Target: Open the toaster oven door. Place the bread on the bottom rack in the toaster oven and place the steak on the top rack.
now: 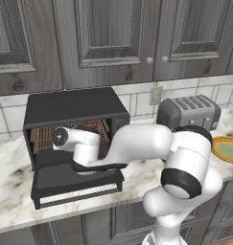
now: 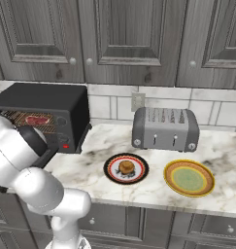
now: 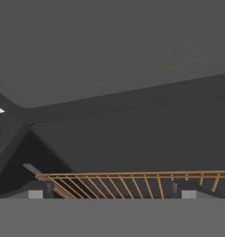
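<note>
White arm (image 1: 146,143) bent leftward; wrist low

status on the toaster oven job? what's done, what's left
Done: toaster oven door is down, and the steak lies on a rack inside, apparently the top one. In hand: the arm is reaching into the toaster oven. Left: the bread sits on its plate, bottom rack unfilled.

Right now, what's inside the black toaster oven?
Inside the black boxy toaster oven, the flat red marbled steak lies on a copper-brown wire rack. The white robot arm reaches in and covers the rest, so any lower rack is hidden.
</note>
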